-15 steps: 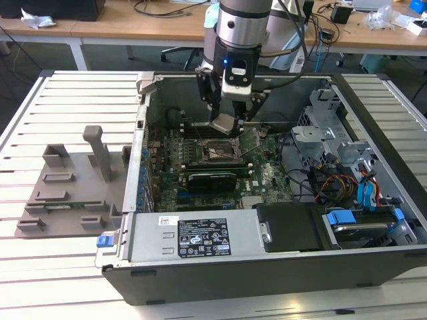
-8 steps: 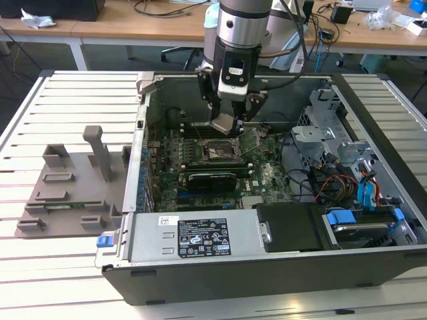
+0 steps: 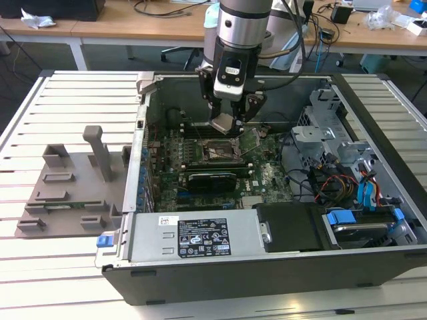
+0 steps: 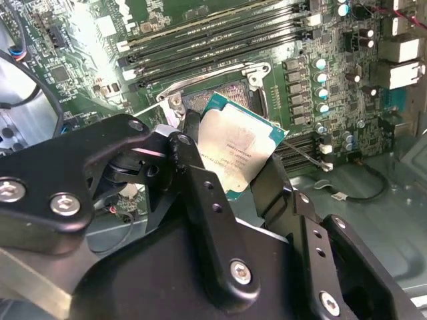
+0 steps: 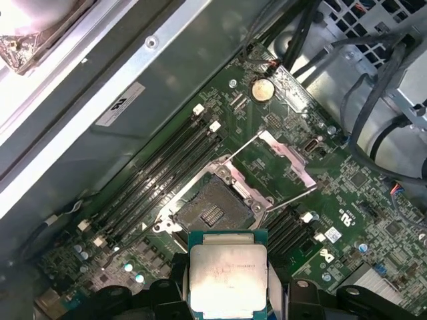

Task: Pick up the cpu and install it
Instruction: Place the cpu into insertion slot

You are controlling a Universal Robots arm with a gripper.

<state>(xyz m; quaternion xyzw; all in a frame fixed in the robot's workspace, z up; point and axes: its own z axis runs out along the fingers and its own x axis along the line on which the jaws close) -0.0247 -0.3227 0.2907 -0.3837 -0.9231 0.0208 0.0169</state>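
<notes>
Hovering above the open socket, the gripper clamps the cpu by 2 edges, mid-install I'd say, needing square alignment before seating.

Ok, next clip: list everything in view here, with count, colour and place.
cpu: one, silver-grey top, teal edge, held above the open socket.
cpu socket: one, dark, metal frame, on the motherboard.
motherboard: one, green, inside the case.
memory slots: several, black, beside the socket.
coin cell: one, pale metal, on the motherboard.
power supply: one, silver, along the case's near wall in the exterior view.
computer case: one, dark grey, open, on the table.
fixture tray: one, grey, at the exterior view's left of the case.
slatted table: one, white.
arm: one, silver-grey, reaching into the case.
gripper: one, black, shut on the cpu.
</notes>
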